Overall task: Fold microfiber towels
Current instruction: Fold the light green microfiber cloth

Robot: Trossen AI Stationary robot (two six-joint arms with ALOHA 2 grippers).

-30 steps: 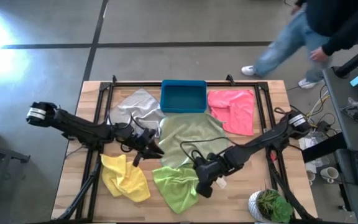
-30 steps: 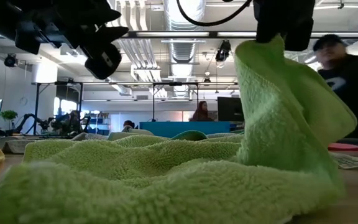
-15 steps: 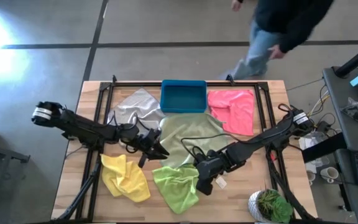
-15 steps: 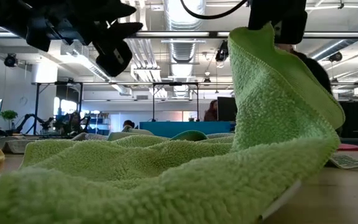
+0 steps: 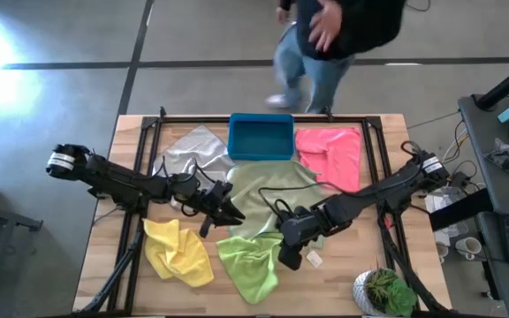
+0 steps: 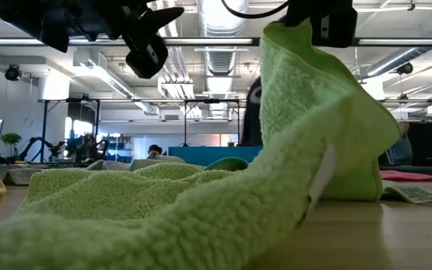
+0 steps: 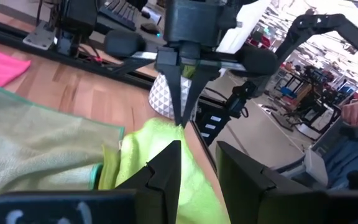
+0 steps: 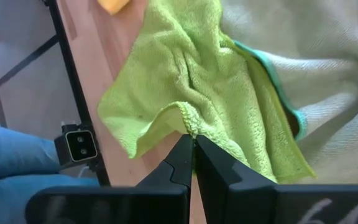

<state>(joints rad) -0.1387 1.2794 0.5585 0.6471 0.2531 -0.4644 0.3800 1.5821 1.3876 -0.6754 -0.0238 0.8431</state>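
While the right gripper [image 5: 289, 250] pinches the bright lime green towel's [image 5: 250, 265] edge, that edge hangs lifted. At its nine o'clock, the left gripper [image 5: 231, 213] hovers, fingers parted.

My right fingers [image 8: 191, 163] cover the pinched edge of the lime green towel [image 5: 250, 265]. The sage green towel [image 5: 268, 199] passes under my arms, part of it unseen. In the low view the lime towel blocks most of the surface [image 6: 396, 232]. The person [image 5: 343, 26] is cut off by the high view's top edge.

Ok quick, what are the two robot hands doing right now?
Left gripper: open, holding nothing, hovering above the table.
Right gripper: shut on the lime green towel, lifting its corner.
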